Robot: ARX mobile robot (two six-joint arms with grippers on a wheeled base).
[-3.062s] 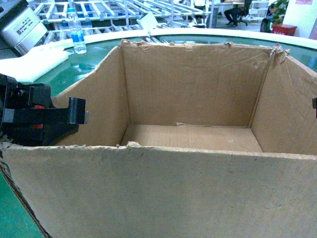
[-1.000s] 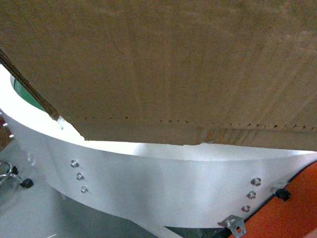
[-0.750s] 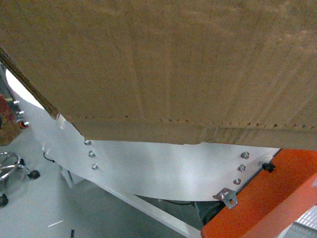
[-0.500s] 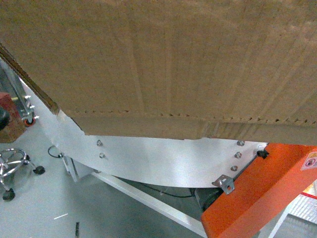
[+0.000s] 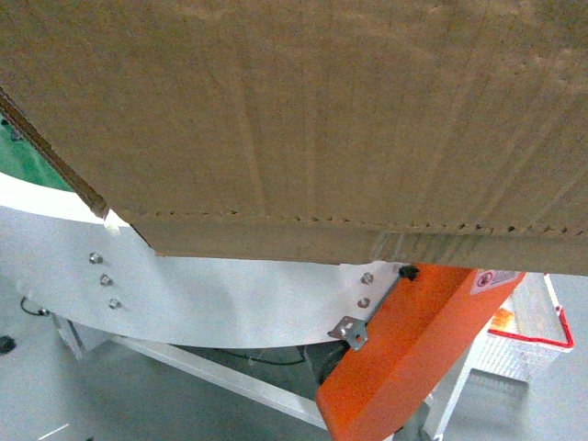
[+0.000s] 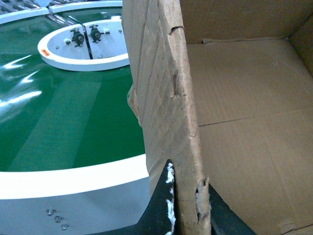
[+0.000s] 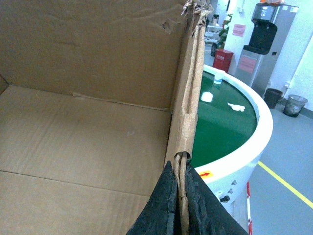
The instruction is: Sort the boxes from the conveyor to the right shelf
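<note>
My left claw [image 6: 188,205] is clamped on the left wall of the box [image 5: 303,110], one black finger on the outer face and one on the inner, with the torn cardboard edge pinched between them. My right claw [image 7: 182,205] grips the opposite wall the same way, its two dark fingers pressed tight against either side of the ragged, doubled rim. Seen from my head, the carton's outer wall fills the whole upper half, its perforated seam running across near the bottom fold, so the box sits right in front of the camera, above the white side panel [image 5: 211,294] of the conveyor [image 6: 63,112]. Its base is clear of the belt, since both claws hold the box raised. Three bolts show on the panel at 8 o'clock, and an orange housing [image 5: 404,358] slopes down at 5 o'clock beneath the box's right end. From my left wrist, the glossy green belt spreads out at 9 o'clock of the wall I hold, with a white oval plate [image 6: 83,44] at 11 o'clock. From my right wrist, the belt curves away at 2 o'clock, small white items lying on it
</note>
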